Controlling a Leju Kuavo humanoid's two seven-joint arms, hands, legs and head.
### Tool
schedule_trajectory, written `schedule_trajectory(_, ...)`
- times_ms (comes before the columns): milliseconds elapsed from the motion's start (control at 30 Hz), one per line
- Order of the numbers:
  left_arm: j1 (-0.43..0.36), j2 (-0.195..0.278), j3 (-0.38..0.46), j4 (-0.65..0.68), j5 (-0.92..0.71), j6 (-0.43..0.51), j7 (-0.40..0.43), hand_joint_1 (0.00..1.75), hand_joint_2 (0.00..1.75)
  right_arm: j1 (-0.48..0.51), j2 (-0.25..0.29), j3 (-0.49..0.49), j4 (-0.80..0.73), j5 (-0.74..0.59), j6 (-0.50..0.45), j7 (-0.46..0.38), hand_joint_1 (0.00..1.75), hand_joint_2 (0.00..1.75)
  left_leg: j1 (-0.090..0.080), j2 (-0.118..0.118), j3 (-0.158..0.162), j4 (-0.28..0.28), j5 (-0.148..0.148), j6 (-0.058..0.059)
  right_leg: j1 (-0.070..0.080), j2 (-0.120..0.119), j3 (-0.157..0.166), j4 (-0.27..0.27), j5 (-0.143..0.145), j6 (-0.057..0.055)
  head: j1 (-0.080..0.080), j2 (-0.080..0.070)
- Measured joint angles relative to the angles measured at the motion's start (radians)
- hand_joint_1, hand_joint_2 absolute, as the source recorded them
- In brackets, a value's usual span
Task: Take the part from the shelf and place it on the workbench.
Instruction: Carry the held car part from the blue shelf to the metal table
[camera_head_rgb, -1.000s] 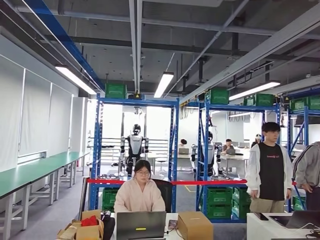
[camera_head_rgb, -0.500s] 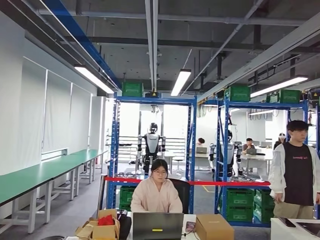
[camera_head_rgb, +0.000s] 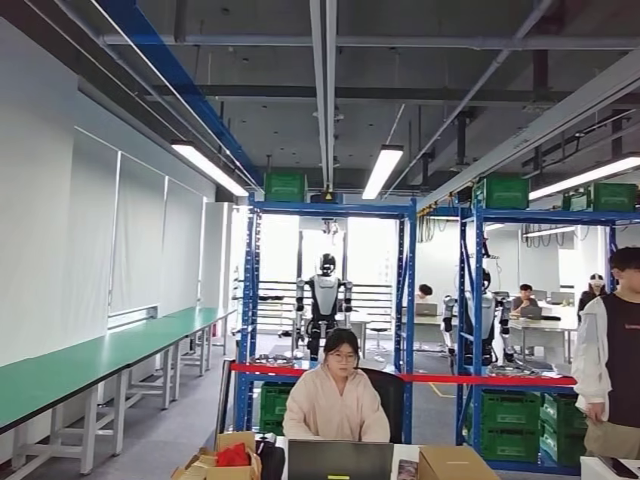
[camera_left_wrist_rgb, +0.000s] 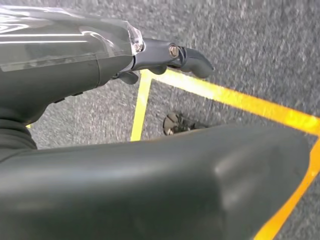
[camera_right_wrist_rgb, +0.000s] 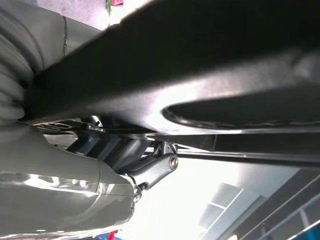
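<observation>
My right hand (camera_right_wrist_rgb: 94, 175) holds a large dark flat part (camera_right_wrist_rgb: 226, 65); its dark fingers (camera_right_wrist_rgb: 154, 167) lie against the part's underside, with the ceiling behind. My left hand (camera_left_wrist_rgb: 113, 55) hangs over grey carpet, holding nothing, one dark finger (camera_left_wrist_rgb: 188, 57) stretched out. In the head view, long green-topped workbenches (camera_head_rgb: 113, 350) run along the left wall. Blue shelf racks (camera_head_rgb: 324, 210) stand in the middle distance, with green crates on top and at the bottom.
A seated person (camera_head_rgb: 336, 400) works at a laptop (camera_head_rgb: 340, 460) straight ahead, beside cardboard boxes (camera_head_rgb: 219, 460). A standing person (camera_head_rgb: 611, 350) is at the right edge. Other humanoid robots (camera_head_rgb: 324, 305) stand behind the racks. Yellow floor tape (camera_left_wrist_rgb: 234, 100) crosses the carpet under my left hand.
The whole head picture has shifted right and slightly down over the second, so the camera has turned left. More of the left wall and green workbenches shows now.
</observation>
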Motion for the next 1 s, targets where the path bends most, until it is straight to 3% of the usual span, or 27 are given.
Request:
schedule_trajectory(67, 0.0, 0.001, 0.0, 0.0, 0.0, 0.0, -0.001, 0.0, 1.75, -0.001, 0.0, -0.002, -0.001, -0.002, 0.001, 0.0, 1.75, 1.75, 0.004, 0.0, 0.009, -0.006, -0.005, 0.011, -0.002, -0.001, -0.017, 0.043, -0.025, 0.009, 0.0, 0.0)
schedule_trajectory(100, -0.001, 0.001, 0.0, 0.0, 0.0, -0.001, -0.002, 0.0, 1.75, -0.001, 0.0, -0.002, -0.001, -0.003, 0.002, 0.0, 1.75, 1.75, 0.005, 0.0, 0.013, -0.008, -0.007, 0.016, -0.003, -0.001, -0.047, 0.099, -0.049, 0.014, 0.0, 0.0)
schedule_trajectory(167, -0.002, 0.002, 0.0, 0.0, 0.0, -0.001, -0.002, 0.0, 1.75, 0.0, 0.0, -0.003, -0.001, -0.004, 0.003, 0.0, 1.75, 1.75, 0.004, 0.0, 0.021, -0.008, -0.016, 0.021, -0.004, -0.001, -0.137, 0.249, -0.097, 0.019, 0.0, 0.0)
schedule_trajectory(200, -0.002, 0.002, 0.0, 0.0, 0.0, -0.001, -0.002, 0.0, 1.75, 0.002, 0.0, -0.003, 0.0, -0.004, 0.003, 0.0, 1.75, 1.75, 0.004, 0.0, 0.027, -0.008, -0.021, 0.021, -0.004, -0.001, -0.175, 0.3, -0.101, 0.02, 0.0, 0.0)
schedule_trajectory(233, 0.0, 0.002, 0.0, 0.0, -0.001, -0.001, -0.002, 0.0, 1.75, 0.003, 0.0, -0.004, 0.0, -0.004, 0.003, 0.0, 1.75, 1.75, 0.004, -0.001, 0.035, -0.008, -0.027, 0.021, -0.004, -0.001, -0.195, 0.314, -0.084, 0.019, 0.0, 0.0)
schedule_trajectory(267, 0.001, 0.002, 0.0, 0.0, -0.002, -0.001, -0.002, 0.0, 1.75, 0.004, 0.0, -0.004, 0.0, -0.004, 0.003, 0.0, 1.75, 1.75, 0.003, -0.002, 0.045, -0.008, -0.034, 0.02, -0.003, -0.001, -0.193, 0.283, -0.045, 0.017, 0.0, 0.0)
schedule_trajectory(333, 0.001, 0.002, 0.0, 0.0, -0.004, -0.001, -0.003, 0.0, 1.75, 0.004, 0.0, -0.006, 0.0, -0.004, 0.003, -0.001, 1.75, 1.75, 0.002, -0.005, 0.067, -0.01, -0.048, 0.016, 0.0, -0.001, -0.153, 0.153, 0.049, 0.005, 0.0, 0.0)
schedule_trajectory(367, -0.001, 0.001, 0.0, 0.0, -0.004, -0.001, -0.003, 0.0, 1.75, 0.005, 0.0, -0.007, 0.0, -0.004, 0.003, -0.001, 1.75, 1.75, 0.002, -0.006, 0.074, -0.011, -0.054, 0.012, 0.003, -0.001, -0.133, 0.096, 0.077, -0.003, 0.0, 0.0)
schedule_trajectory(400, -0.002, 0.001, 0.0, 0.0, -0.005, -0.001, -0.003, 0.0, 1.75, 0.005, 0.0, -0.008, 0.0, -0.004, 0.003, -0.001, 1.75, 1.75, 0.002, -0.007, 0.077, -0.013, -0.059, 0.007, 0.007, -0.001, -0.121, 0.061, 0.087, -0.01, -0.001, 0.0)
schedule_trajectory(467, -0.002, 0.001, 0.0, 0.0, -0.007, -0.001, -0.003, 0.0, 1.75, 0.006, 0.0, -0.009, -0.001, -0.005, 0.003, -0.001, 1.75, 1.75, 0.003, -0.007, 0.079, -0.019, -0.063, -0.004, 0.012, 0.0, -0.114, 0.043, 0.077, -0.021, -0.001, 0.001)
schedule_trajectory(567, -0.004, 0.001, 0.0, 0.0, -0.008, -0.002, -0.004, 0.0, 1.75, 0.009, 0.0, -0.01, -0.005, -0.006, 0.003, -0.001, 1.75, 1.75, 0.002, -0.004, 0.075, 0.004, -0.083, -0.016, 0.003, -0.001, -0.093, 0.018, 0.074, -0.031, -0.001, 0.001)
schedule_trajectory(600, -0.005, 0.002, 0.0, 0.0, -0.008, -0.002, -0.005, 0.0, 1.75, 0.01, 0.0, -0.01, -0.006, -0.006, 0.003, -0.001, 1.75, 1.75, 0.002, -0.004, 0.053, 0.047, -0.104, -0.019, 0.0, -0.003, -0.084, 0.011, 0.072, -0.035, -0.001, 0.0)
schedule_trajectory(667, -0.003, 0.002, 0.0, 0.0, -0.01, -0.002, -0.005, 0.0, 1.75, 0.013, 0.0, -0.01, -0.006, -0.007, 0.004, -0.001, 1.75, 1.75, 0.002, -0.004, -0.024, 0.181, -0.149, -0.023, 0.0, -0.005, -0.069, 0.008, 0.061, -0.039, -0.001, 0.0)
schedule_trajectory(700, -0.001, 0.002, 0.0, 0.0, -0.01, -0.002, -0.005, 0.0, 1.75, 0.015, 0.0, -0.01, -0.006, -0.008, 0.005, -0.001, 1.75, 1.75, 0.002, -0.003, -0.06, 0.233, -0.157, -0.025, 0.0, -0.004, -0.06, 0.008, 0.054, -0.04, -0.001, 0.0)
schedule_trajectory(733, 0.002, 0.003, 0.0, 0.0, -0.01, -0.002, -0.005, 0.0, 1.75, 0.017, 0.0, -0.01, -0.005, -0.008, 0.005, -0.001, 1.75, 1.75, 0.002, -0.003, -0.082, 0.253, -0.145, -0.027, 0.0, -0.003, -0.05, 0.008, 0.045, -0.039, -0.001, 0.0)
schedule_trajectory(767, 0.003, 0.003, 0.0, 0.0, -0.01, -0.002, -0.005, 0.0, 1.75, 0.018, 0.0, -0.01, -0.005, -0.009, 0.006, -0.001, 1.75, 1.75, 0.002, -0.003, -0.084, 0.233, -0.111, -0.027, -0.001, -0.002, -0.038, 0.008, 0.036, -0.037, -0.001, 0.0)
schedule_trajectory(833, 0.004, 0.004, 0.0, 0.0, -0.011, -0.002, -0.004, 0.0, 1.75, 0.018, 0.0, -0.01, -0.004, -0.01, 0.007, -0.001, 1.75, 1.75, 0.003, -0.001, -0.051, 0.122, -0.024, -0.026, -0.002, -0.001, -0.008, 0.008, 0.014, -0.029, -0.001, 0.0)
schedule_trajectory(867, 0.003, 0.004, 0.0, 0.0, -0.011, -0.002, -0.004, 0.0, 1.75, 0.017, 0.0, -0.011, -0.004, -0.01, 0.007, -0.001, 1.75, 1.75, 0.002, 0.0, -0.03, 0.069, 0.003, -0.023, -0.001, 0.0, 0.003, 0.01, 0.003, -0.023, -0.001, 0.0)
schedule_trajectory(900, 0.003, 0.005, 0.0, 0.0, -0.011, -0.002, -0.004, 0.0, 1.75, 0.016, 0.0, -0.011, -0.004, -0.01, 0.007, -0.001, 1.75, 1.75, 0.0, 0.0, -0.015, 0.035, 0.01, -0.018, 0.001, 0.0, 0.009, 0.01, -0.005, -0.017, -0.001, 0.0)
schedule_trajectory(1000, 0.003, 0.005, 0.0, 0.0, -0.011, -0.002, -0.002, 0.0, 1.75, 0.016, 0.0, -0.013, -0.005, -0.01, 0.007, -0.001, 1.75, 1.75, -0.002, -0.001, -0.003, 0.012, -0.009, 0.001, 0.003, 0.0, 0.013, 0.01, -0.012, -0.004, 0.0, 0.0)
